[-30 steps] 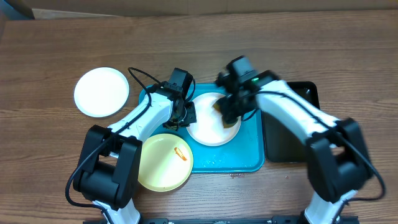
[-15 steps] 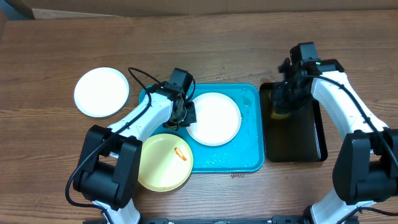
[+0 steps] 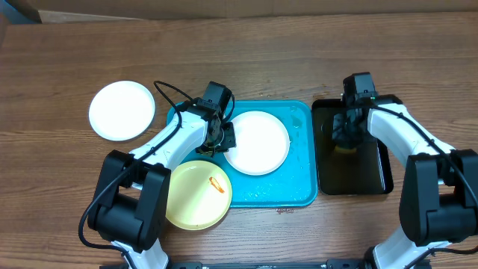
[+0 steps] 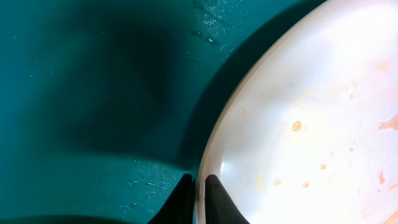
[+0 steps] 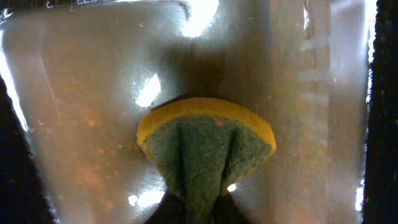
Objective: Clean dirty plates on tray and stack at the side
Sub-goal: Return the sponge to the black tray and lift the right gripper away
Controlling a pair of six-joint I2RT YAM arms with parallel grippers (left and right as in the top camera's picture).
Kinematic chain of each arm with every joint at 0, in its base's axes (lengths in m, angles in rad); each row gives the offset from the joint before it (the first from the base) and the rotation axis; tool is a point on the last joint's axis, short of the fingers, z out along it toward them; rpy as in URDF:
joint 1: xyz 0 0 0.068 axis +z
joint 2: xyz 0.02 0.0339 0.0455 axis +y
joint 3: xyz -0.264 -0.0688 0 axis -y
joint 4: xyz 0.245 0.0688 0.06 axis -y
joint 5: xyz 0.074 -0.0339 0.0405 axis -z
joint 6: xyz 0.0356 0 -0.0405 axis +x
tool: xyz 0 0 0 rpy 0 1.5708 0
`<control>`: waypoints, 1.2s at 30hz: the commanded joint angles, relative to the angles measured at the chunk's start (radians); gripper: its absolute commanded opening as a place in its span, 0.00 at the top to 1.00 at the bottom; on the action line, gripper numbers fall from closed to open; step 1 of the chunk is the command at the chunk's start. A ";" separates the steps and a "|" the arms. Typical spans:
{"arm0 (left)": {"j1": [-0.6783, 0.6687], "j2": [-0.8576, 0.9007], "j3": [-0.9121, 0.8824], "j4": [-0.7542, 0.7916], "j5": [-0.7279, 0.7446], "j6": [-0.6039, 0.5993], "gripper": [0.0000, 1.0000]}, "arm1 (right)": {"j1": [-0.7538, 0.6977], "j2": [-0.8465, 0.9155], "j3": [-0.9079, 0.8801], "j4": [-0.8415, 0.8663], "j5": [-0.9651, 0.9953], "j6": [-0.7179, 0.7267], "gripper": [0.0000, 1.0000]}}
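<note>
A white plate (image 3: 258,143) lies on the turquoise tray (image 3: 299,173). My left gripper (image 3: 223,139) is shut on its left rim. The left wrist view has that rim between my left gripper (image 4: 199,198) fingers, with faint orange specks on the plate (image 4: 298,124) and wet tray (image 4: 93,93) beside it. A pale yellow plate (image 3: 194,196) with an orange smear overlaps the tray's front left corner. A second white plate (image 3: 122,110) rests on the table at the far left. My right gripper (image 3: 346,134) is over the black tray, pinching a yellow-green sponge (image 5: 205,140).
The black tray (image 3: 358,178) stands right of the turquoise tray, its wet floor (image 5: 81,124) glinting in the right wrist view. The sponge (image 3: 343,148) is low over its upper part. Bare wooden table (image 3: 246,52) lies behind both trays.
My right arm has carried the sponge off the white plate on the turquoise tray, over to the black tray, and lowered it. The left gripper keeps hold of the plate rim.
</note>
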 commanded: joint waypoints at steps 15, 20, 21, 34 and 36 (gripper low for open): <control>-0.008 0.013 0.005 0.003 -0.017 0.005 0.74 | -0.114 -0.027 0.267 -0.139 -0.005 0.100 0.30; -0.008 0.013 -0.029 0.044 -0.027 0.006 0.74 | -0.228 -0.027 0.266 -0.147 -0.043 0.162 0.29; -0.008 0.013 -0.041 0.060 -0.027 0.006 0.74 | -0.247 -0.027 0.266 -0.147 -0.045 0.174 0.29; -0.006 0.006 -0.037 0.057 -0.026 0.128 0.96 | -0.337 -0.027 0.266 -0.147 -0.094 0.174 0.00; -0.006 -0.006 -0.002 0.028 -0.031 0.157 0.96 | -0.337 -0.027 0.266 -0.141 -0.094 0.167 0.00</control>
